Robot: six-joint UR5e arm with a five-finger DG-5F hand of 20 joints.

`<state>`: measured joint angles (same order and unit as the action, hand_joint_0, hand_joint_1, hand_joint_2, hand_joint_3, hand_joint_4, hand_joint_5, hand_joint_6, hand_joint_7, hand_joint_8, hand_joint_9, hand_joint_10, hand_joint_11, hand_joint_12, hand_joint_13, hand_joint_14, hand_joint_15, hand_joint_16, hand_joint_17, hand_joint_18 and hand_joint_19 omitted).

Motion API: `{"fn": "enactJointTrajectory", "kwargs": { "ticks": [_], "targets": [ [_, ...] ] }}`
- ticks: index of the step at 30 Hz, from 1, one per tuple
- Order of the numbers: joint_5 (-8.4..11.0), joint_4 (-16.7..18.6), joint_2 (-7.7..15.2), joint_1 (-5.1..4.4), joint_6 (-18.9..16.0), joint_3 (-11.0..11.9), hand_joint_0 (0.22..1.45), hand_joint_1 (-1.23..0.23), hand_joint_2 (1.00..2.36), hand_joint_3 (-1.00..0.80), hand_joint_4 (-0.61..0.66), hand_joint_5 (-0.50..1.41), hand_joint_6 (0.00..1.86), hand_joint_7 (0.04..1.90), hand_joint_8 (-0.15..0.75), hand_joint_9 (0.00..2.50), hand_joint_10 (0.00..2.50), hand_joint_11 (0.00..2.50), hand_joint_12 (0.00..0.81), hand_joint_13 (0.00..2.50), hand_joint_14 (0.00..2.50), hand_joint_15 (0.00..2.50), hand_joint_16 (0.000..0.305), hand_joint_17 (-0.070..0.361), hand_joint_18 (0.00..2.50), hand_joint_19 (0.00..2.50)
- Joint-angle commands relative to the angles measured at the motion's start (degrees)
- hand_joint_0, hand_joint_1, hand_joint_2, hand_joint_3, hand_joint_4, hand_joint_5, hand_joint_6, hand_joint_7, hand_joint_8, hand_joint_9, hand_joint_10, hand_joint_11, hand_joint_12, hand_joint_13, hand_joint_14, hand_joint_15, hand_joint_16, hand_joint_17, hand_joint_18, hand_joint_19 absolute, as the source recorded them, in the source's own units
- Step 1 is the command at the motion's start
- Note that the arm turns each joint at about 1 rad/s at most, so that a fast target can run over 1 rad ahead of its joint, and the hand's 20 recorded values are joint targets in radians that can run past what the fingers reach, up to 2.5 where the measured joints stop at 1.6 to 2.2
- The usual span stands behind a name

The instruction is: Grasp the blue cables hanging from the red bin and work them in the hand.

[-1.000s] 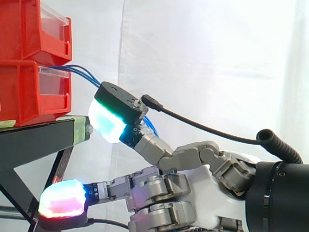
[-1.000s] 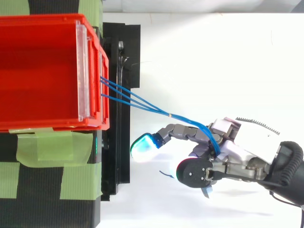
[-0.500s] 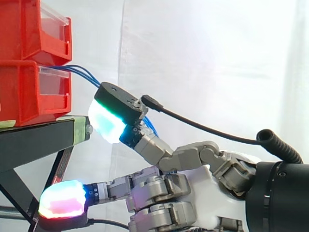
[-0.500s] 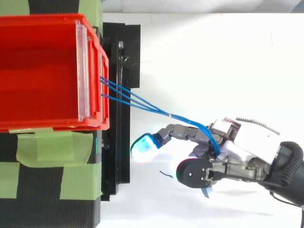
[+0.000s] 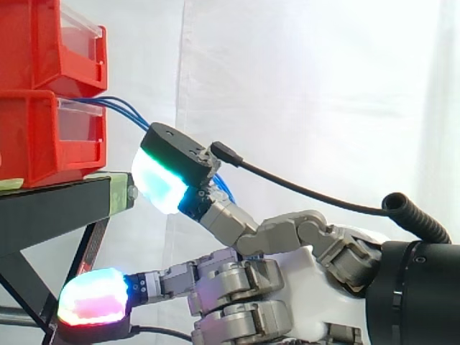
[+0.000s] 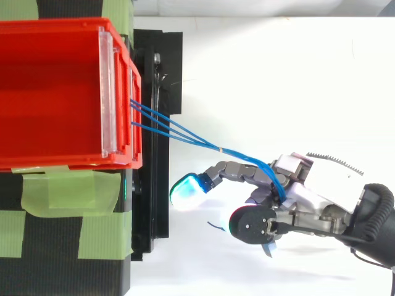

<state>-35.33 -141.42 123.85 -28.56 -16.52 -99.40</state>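
Black stand, strapped with green tape, carrying two red bins stacked before the white curtain. From above, the upper bin is bare inside behind its clear front panel; the lower bin has its inside hidden, so all that can be said of its contents is that the blue cables come out at its front. Hand, reaching in beside the stand and just below the bins. One finger lies straight toward the stand with its glowing fingertip near the stand's edge, and the thumb is raised beside the strands. The cables appear nipped between the digits close to the palm, not merely resting on them. The cables run as three thin strands from the bin. They bunch together in mid-air, then bend over the outstretched finger and slip down into the hand. Judged by their fineness and easy curve, they are light, limp and smooth. They are likely to slide out of a loose hold, so the bunched stretch offers the surest place to take them, with gentle pull against the bin.
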Motion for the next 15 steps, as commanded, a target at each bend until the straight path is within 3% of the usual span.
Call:
{"fn": "enactJointTrajectory", "kwargs": {
  "ticks": [1, 15],
  "targets": [
    [0.0, 0.0, -0.01, 0.0, 0.0, 0.0, 0.74, -0.51, 1.0, -1.0, 0.4, 0.24, 0.01, 0.95, 0.53, 1.73, 2.5, 2.5, 0.778, 2.09, 2.5, 2.0, 0.251, 0.189, 2.5, 0.8],
    [0.0, 0.0, -0.01, 0.0, 0.0, 0.08, 0.74, -0.51, 1.0, -1.0, 0.41, 0.24, 0.01, 0.94, 0.527, 1.73, 2.5, 2.5, 0.773, 2.09, 2.5, 2.01, 0.249, 0.186, 2.5, 0.78]
  ]
}}
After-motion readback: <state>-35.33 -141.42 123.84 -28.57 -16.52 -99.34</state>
